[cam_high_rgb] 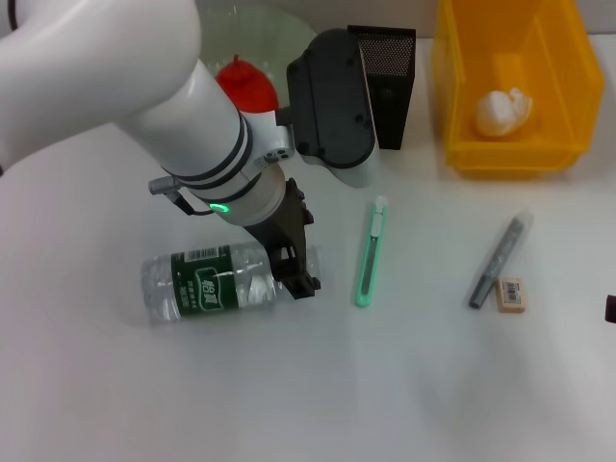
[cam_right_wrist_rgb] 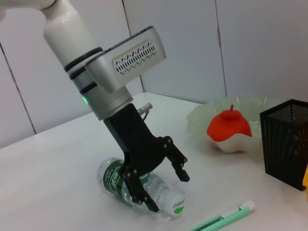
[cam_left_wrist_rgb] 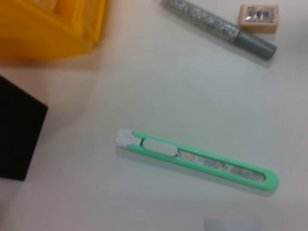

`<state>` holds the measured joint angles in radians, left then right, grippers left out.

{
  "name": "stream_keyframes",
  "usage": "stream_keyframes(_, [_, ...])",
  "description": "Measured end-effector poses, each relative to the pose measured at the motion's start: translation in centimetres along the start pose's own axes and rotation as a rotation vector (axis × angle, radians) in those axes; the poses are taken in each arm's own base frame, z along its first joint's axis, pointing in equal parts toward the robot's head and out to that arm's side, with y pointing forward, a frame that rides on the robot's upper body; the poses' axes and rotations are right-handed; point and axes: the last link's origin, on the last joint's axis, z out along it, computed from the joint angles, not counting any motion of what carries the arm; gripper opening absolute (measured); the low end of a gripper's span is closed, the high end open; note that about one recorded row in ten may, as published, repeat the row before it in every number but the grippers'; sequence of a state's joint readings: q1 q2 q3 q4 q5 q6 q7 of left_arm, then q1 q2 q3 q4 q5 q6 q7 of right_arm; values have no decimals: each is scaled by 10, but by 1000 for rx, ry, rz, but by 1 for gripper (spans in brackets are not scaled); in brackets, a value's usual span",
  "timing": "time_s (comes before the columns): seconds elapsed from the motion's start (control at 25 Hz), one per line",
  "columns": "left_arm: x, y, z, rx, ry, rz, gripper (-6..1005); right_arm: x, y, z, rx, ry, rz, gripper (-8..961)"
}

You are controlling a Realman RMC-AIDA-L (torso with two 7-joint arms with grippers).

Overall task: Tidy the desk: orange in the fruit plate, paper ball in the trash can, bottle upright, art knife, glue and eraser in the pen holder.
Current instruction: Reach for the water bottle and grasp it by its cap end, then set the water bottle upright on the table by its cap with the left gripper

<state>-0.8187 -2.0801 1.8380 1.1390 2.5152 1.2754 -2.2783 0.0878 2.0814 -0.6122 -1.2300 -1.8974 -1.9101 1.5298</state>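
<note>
The bottle (cam_high_rgb: pixel 207 284) lies on its side on the desk (cam_high_rgb: pixel 404 385), cap toward the art knife. My left gripper (cam_high_rgb: pixel 300 255) is open, its fingers astride the bottle's cap end (cam_right_wrist_rgb: pixel 168 192). The orange (cam_high_rgb: pixel 248 85) sits in the fruit plate (cam_high_rgb: pixel 289 38). The paper ball (cam_high_rgb: pixel 502 111) lies inside the trash can (cam_high_rgb: pixel 462 144). On the desk lie the art knife (cam_high_rgb: pixel 370 252), the glue (cam_high_rgb: pixel 500 260) and the eraser (cam_high_rgb: pixel 511 294) beside it. The pen holder (cam_high_rgb: pixel 385 82) stands upright at the back. A dark bit of my right gripper (cam_high_rgb: pixel 610 308) shows at the right edge.
The left wrist view looks down on the art knife (cam_left_wrist_rgb: pixel 197 161), with the glue (cam_left_wrist_rgb: pixel 221 26), the eraser (cam_left_wrist_rgb: pixel 259 17), the trash can (cam_left_wrist_rgb: pixel 48 24) and the pen holder (cam_left_wrist_rgb: pixel 17 130) around it. Bare desk stretches along the front.
</note>
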Motion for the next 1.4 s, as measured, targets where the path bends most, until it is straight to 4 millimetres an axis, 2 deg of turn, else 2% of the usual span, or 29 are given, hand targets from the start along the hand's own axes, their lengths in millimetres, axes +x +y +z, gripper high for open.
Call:
stream_keyframes(0.4, [1,3,13,-13,-15,0,758,5,-7,15,-39,34,36,838])
stream_keyframes(0.72, [2,4,14,-21,-8,-7,726,5,-8,15,-30,29,37,839])
stream_keyframes(0.96, [3,4,15,-20,-8,-4,521,5,-9,13,-19,21,42,838])
stream_keyframes(1.2, [3,8,12,-17,16,-16,477,5,-9,12,-18,19,42,838])
stream_keyframes(1.4, [5,11,-2,-5,87,-54,448,3,-9,15,-28,18,35,838])
